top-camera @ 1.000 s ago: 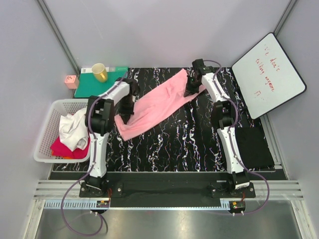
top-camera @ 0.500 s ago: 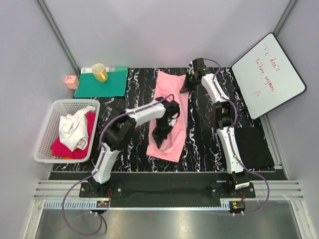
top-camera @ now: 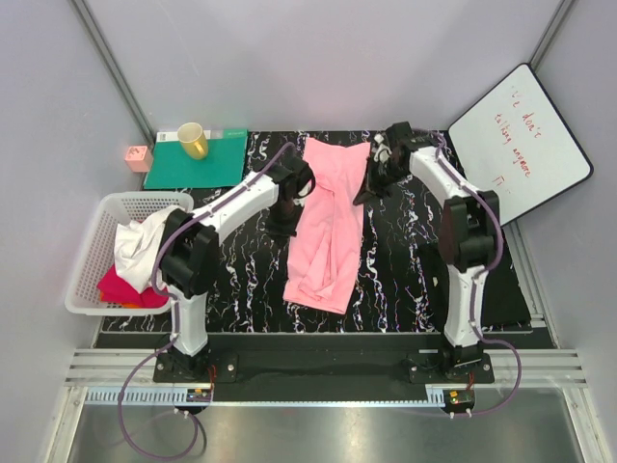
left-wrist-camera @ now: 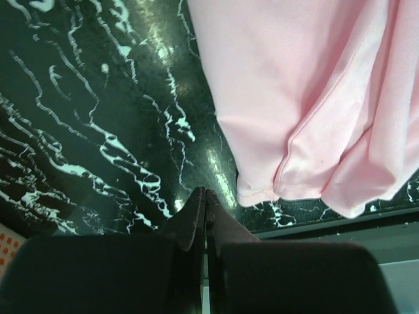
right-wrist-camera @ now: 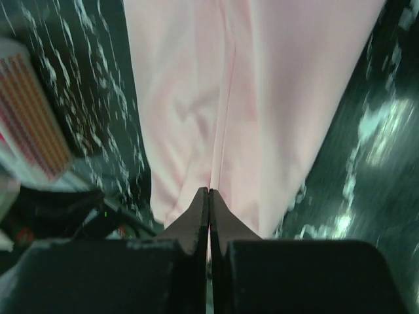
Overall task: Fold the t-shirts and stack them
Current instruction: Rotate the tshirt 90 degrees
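Observation:
A light pink t-shirt (top-camera: 328, 227) lies as a long narrow strip down the middle of the black marbled table (top-camera: 405, 270). My left gripper (top-camera: 286, 210) is shut and empty just left of the strip; in the left wrist view its tips (left-wrist-camera: 205, 191) are over bare table, with the pink t-shirt's (left-wrist-camera: 308, 98) hem to their right. My right gripper (top-camera: 371, 183) is shut at the strip's upper right edge. In the right wrist view it (right-wrist-camera: 209, 191) hovers over the pink t-shirt (right-wrist-camera: 249, 98), gripping nothing that I can see. A white t-shirt (top-camera: 140, 249) and a magenta-red t-shirt (top-camera: 120, 289) lie crumpled in the basket.
The white basket (top-camera: 92, 241) stands at the table's left edge. A green mat (top-camera: 207, 169) with a yellow cup (top-camera: 193, 141) lies at the back left, a small pink box (top-camera: 138, 157) beside it. A whiteboard (top-camera: 516, 145) leans at the back right, above a black pad (top-camera: 494, 285).
The pink shirt swung from a diagonal to a near-vertical strip. My left gripper carried its lower end across, then moved back up to the strip's left side. My right gripper shifted slightly down in the top view.

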### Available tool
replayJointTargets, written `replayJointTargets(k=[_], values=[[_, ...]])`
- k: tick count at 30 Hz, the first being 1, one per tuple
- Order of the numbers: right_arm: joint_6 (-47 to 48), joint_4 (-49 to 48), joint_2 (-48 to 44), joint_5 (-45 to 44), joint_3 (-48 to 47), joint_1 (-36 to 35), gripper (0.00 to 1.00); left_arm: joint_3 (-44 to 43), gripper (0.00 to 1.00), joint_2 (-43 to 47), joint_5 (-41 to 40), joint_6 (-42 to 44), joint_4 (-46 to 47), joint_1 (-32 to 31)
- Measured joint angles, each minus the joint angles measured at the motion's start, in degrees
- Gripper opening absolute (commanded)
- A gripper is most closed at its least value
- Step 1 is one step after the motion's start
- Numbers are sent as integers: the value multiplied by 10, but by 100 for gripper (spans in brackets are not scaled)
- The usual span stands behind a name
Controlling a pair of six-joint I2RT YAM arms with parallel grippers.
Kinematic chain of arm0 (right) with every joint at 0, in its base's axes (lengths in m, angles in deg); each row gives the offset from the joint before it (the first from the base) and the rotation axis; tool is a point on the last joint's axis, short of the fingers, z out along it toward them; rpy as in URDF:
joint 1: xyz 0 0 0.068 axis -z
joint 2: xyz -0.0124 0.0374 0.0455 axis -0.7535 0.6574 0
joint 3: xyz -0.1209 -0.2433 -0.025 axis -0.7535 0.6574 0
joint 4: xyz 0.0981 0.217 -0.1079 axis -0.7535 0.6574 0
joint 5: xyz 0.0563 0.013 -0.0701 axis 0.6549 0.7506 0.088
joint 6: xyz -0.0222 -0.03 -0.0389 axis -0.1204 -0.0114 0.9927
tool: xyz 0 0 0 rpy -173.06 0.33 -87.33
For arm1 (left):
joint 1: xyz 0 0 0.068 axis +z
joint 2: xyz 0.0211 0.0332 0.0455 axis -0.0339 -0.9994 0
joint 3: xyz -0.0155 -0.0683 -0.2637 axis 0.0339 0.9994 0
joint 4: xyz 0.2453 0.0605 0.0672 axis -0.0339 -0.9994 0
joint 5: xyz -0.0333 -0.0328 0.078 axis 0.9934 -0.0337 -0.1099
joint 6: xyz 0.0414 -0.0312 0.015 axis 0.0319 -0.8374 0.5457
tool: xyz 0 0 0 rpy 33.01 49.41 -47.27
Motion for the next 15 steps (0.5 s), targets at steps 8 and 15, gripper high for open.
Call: replayJointTargets(k=[8, 15], values=[[16, 31, -220, 33, 287, -53, 0, 71, 0, -14, 31, -12, 48, -3], [12, 36, -237, 33, 407, -148, 0, 108, 0, -13, 36, -31, 62, -2]])
